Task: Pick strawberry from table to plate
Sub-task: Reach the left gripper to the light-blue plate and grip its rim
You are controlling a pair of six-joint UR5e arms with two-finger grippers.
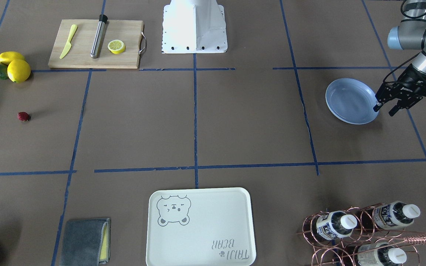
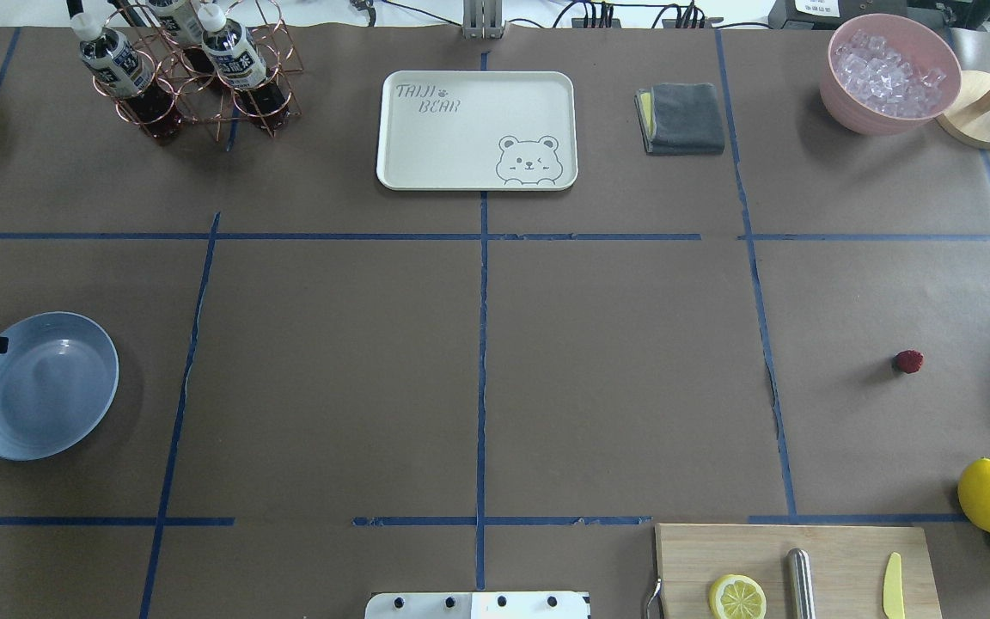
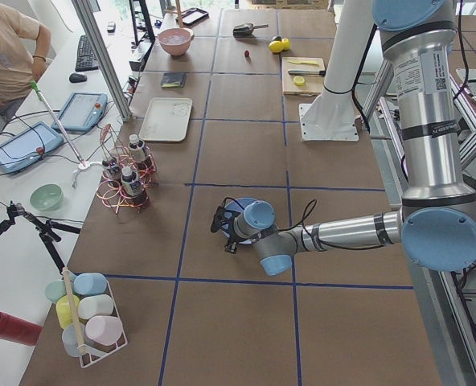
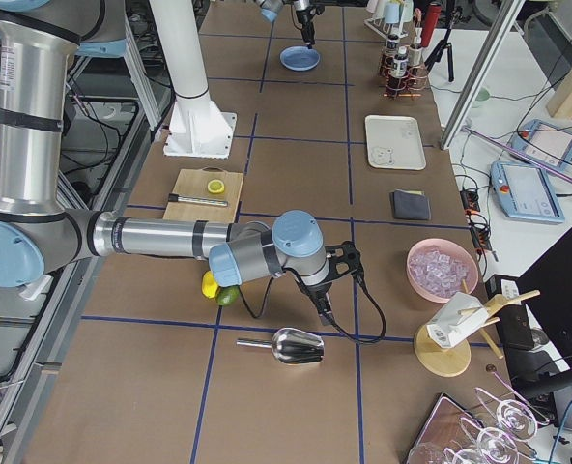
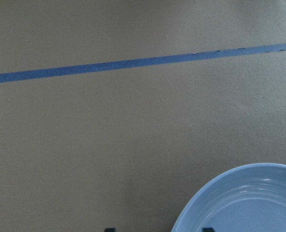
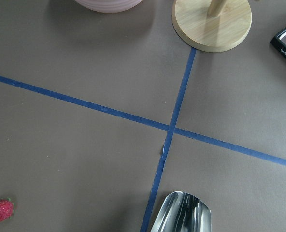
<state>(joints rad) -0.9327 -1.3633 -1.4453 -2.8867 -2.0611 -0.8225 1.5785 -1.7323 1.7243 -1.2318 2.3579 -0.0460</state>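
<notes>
The strawberry, small and red, lies alone on the brown table on the robot's right side; it also shows as the strawberry from overhead and the strawberry in the right wrist view's bottom left corner. The light-blue plate sits empty on the opposite side, also seen as the plate and the plate. My left gripper hovers open at the plate's outer rim, holding nothing. My right gripper shows only in the exterior right view, near the lemons; it is open.
A cutting board carries a lemon slice, a yellow knife and a metal rod. Lemons and an avocado lie close to the strawberry. A metal scoop lies near the right wrist. The bear tray, a cloth and a bottle rack line the far edge.
</notes>
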